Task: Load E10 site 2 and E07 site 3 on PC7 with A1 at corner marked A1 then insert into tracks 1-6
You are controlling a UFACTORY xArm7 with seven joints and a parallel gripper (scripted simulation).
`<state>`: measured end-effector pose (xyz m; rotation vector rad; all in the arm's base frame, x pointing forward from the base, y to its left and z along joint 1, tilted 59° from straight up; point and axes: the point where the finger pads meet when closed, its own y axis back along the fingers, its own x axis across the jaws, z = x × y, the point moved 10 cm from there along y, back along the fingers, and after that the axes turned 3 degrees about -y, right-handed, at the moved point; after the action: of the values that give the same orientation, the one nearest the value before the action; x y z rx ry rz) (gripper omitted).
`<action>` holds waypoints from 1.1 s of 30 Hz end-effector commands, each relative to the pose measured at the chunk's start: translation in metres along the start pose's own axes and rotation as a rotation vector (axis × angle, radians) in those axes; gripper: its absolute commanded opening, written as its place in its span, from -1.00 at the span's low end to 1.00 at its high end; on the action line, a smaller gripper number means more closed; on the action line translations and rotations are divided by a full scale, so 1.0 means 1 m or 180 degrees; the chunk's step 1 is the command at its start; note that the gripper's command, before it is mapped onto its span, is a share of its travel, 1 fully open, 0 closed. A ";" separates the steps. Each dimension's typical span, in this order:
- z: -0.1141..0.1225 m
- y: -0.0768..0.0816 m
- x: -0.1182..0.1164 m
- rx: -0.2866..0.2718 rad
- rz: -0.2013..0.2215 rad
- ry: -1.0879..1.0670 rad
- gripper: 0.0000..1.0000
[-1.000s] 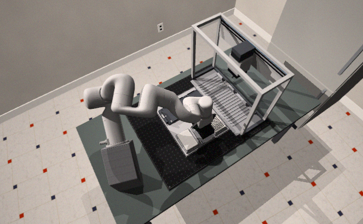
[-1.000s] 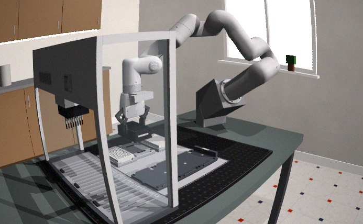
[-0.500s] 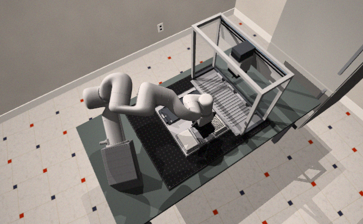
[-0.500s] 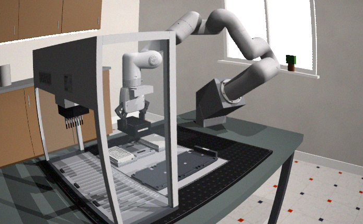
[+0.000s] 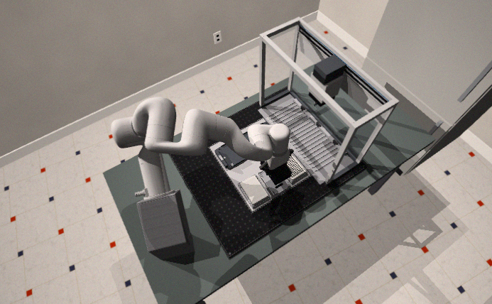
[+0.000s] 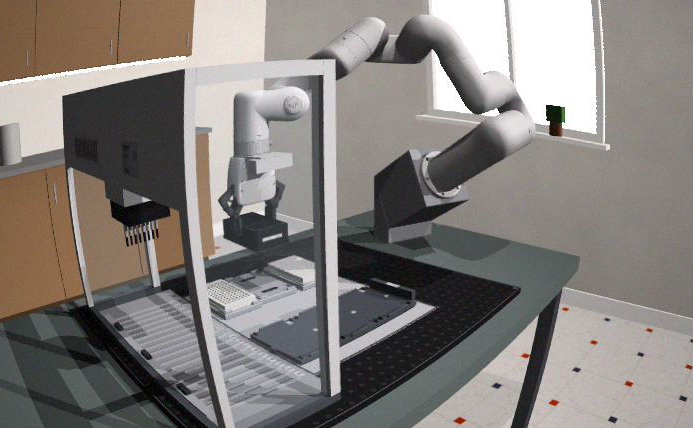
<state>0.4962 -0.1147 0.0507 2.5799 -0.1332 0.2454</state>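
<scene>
The arm (image 6: pixel 476 85) snakes up from its base, bends over at the elbow and drops the wrist (image 6: pixel 253 132) pretty much straight down. The hand (image 6: pixel 253 211) points at the table, fingers (image 6: pixel 231 204) spread wide and clamped on the sides of the dark deep-well block E07 (image 6: pixel 257 231), held up in the air.

From the top, the arm (image 5: pixel 240 139) covers part of PC7 (image 5: pixel 229 155) and the wrist hides the jaws' grip on E07 (image 5: pixel 279 174), while the apron's track numbers (image 6: pixel 263 357) are too small to read.
</scene>
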 end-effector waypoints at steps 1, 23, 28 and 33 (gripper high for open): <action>0.000 0.011 0.001 -0.0008 0.0012 -0.0001 -1.00; 0.000 0.029 0.001 -0.0008 0.0012 -0.0001 -1.00; -0.009 0.029 0.004 -0.0007 0.0012 -0.0213 -1.00; -0.032 0.029 0.013 -0.0006 0.0013 -0.0744 -1.00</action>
<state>0.4948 -0.1319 0.0747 2.5942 -0.1616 0.1402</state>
